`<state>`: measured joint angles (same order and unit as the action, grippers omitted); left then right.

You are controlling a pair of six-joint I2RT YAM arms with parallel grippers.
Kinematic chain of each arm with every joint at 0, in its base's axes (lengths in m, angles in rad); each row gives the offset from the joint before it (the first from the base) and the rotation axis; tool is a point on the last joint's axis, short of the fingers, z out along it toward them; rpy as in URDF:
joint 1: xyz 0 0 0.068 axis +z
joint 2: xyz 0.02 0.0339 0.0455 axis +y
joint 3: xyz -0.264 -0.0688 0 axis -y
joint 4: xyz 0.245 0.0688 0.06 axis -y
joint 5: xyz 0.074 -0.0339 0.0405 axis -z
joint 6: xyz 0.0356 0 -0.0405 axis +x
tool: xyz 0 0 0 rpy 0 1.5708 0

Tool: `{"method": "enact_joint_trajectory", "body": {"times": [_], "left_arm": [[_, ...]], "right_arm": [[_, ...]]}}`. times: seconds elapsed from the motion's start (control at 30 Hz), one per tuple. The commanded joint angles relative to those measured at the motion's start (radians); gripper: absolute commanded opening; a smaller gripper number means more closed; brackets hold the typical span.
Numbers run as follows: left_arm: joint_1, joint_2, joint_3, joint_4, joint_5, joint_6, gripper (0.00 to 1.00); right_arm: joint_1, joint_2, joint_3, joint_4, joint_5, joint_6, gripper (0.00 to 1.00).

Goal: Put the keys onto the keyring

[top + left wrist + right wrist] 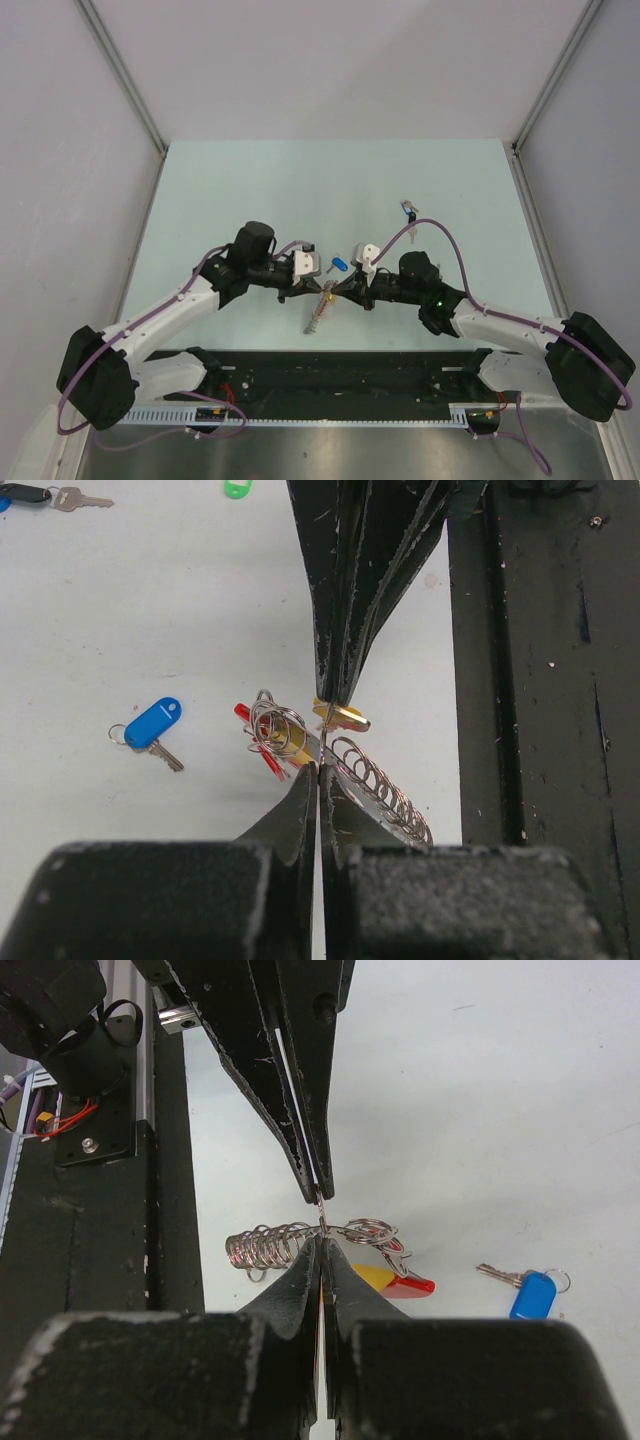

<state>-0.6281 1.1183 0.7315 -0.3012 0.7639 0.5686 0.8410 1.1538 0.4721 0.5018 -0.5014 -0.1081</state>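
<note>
Both pairs closed tight, tips nose to nose on the keyring (318, 308). My left fingers (310, 792) and right fingers (308, 1272) meet on the strand where the coil joins the loose rings. A thin wire runs between the two tips. Can't tell whether both pairs actually pinch it or one only touches. The keyring is held up above the desk (220, 190) just ahead of the black rail (350, 365), coil end toward the rail.

The wrist views give detail the top view lacks. The yellow key (347, 718) sits right at the right tips, and the red band (242, 714) is under the rings, both bunched with the keyring. From the top it's just a small blob between the arms.

The blue key (152, 723) is on the desk near the keyring, not touching it, and has its own small ring. The left wrist also catches the dark blue key (25, 494), a silver key (80, 498) beside it and a green key (235, 488) cut off by the frame edge, all well apart from my tips. The right wrist shows only the blue one.
</note>
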Motion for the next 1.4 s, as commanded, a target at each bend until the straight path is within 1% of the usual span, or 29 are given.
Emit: {"method": "enact_joint_trajectory", "body": {"times": [0.0,0.93,1.37], "left_arm": [[-0.005,-0.006,0.031,-0.004,0.04,0.039,0.01],[-0.005,0.011,0.039,-0.012,0.058,0.037,0.0],[-0.005,0.017,0.045,-0.016,0.103,0.04,0.0]], "right_arm": [[0.004,-0.006,0.01,0.046,0.014,-0.018,0.0],[0.004,-0.011,0.01,0.072,0.014,-0.012,0.0],[0.004,0.012,0.02,0.083,-0.02,-0.021,0.0]]}}
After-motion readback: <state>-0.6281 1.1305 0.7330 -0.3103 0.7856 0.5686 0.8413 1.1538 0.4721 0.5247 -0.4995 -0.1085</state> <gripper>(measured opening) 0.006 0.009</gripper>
